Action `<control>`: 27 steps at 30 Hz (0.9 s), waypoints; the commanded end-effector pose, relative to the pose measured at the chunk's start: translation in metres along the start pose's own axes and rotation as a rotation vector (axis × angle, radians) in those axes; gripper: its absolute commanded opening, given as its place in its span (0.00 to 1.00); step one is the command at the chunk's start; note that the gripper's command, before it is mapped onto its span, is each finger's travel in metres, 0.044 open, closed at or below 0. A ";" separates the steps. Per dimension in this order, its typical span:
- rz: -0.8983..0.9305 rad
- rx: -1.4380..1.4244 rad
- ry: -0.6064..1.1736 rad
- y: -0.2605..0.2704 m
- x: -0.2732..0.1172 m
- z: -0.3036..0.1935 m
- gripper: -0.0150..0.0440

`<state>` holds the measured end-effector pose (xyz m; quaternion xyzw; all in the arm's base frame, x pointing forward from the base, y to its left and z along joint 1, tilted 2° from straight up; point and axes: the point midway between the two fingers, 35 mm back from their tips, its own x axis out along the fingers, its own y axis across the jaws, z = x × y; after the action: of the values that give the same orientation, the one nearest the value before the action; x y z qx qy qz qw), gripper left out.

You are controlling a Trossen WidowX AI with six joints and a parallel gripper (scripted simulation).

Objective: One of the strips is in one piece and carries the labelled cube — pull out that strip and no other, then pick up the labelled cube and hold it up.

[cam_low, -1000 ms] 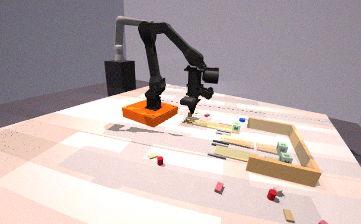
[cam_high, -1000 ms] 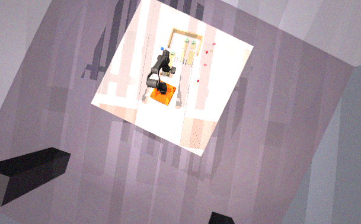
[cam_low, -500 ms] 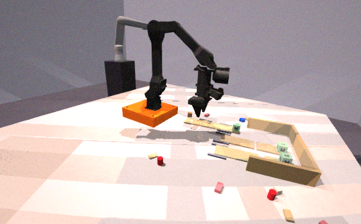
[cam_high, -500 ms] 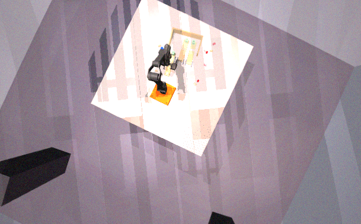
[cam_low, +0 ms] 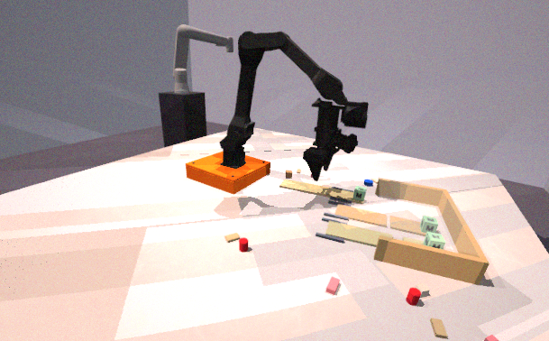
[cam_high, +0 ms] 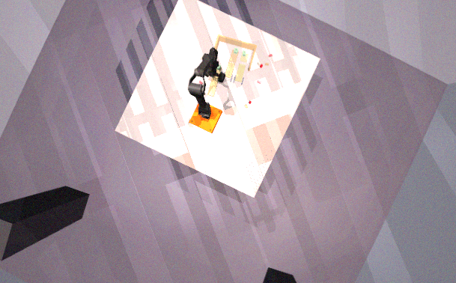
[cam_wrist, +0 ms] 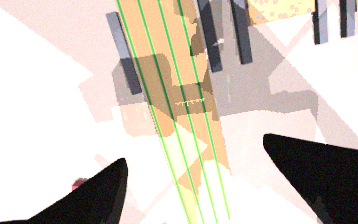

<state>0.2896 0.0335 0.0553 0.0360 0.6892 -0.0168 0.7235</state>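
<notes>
Three pale-green cubes are in play, and the one that matters, the labelled cube (cam_high: 219,68) (cam_low: 360,194), sits at the far end of the long strip (cam_high: 212,90) (cam_low: 302,187) (cam_wrist: 157,30), the one nearest the top view's upper-left worktop edge. That strip reaches back toward the orange base (cam_high: 216,125) (cam_low: 210,178), and its cube is at the mouth of the wooden frame (cam_high: 236,40) (cam_low: 422,262), which stands toward the upper-right edge.

And the pincer (cam_high: 216,75) (cam_low: 321,173) (cam_wrist: 196,152)? Spread practically to its limit, nothing in its grip, poised above the strip! The pull looks finished, so I judge the step in hand is the approach to the cube.

Here's how to play it: stay high, travel along the strip toward the upper-right worktop edge, and bring the cube midway between the fingers before dropping. Come straight down, one finger to each side; a low tip could clip the cube or shove the strip. Mind the dark guide bars (cam_low: 341,202) (cam_wrist: 239,32) too. Close gently on flat faces, check the hold, then lift vertically. The other two cubes (cam_high: 239,52) (cam_low: 429,224), deeper inside the frame, are best left alone.
</notes>
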 end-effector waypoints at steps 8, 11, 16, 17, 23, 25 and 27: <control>-0.001 -0.004 -0.003 0.004 -0.005 0.038 1.00; -0.001 -0.004 -0.003 0.005 -0.007 0.048 1.00; -0.001 -0.004 -0.004 0.007 -0.009 0.064 1.00; -0.001 -0.004 -0.005 0.007 -0.009 0.067 1.00; -0.001 -0.004 -0.006 0.009 -0.012 0.087 1.00; -0.001 -0.004 -0.007 0.009 -0.013 0.094 1.00; -0.001 -0.004 -0.007 0.009 -0.014 0.100 1.00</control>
<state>0.3774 0.0353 0.0729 0.0360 0.6865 -0.0168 0.7261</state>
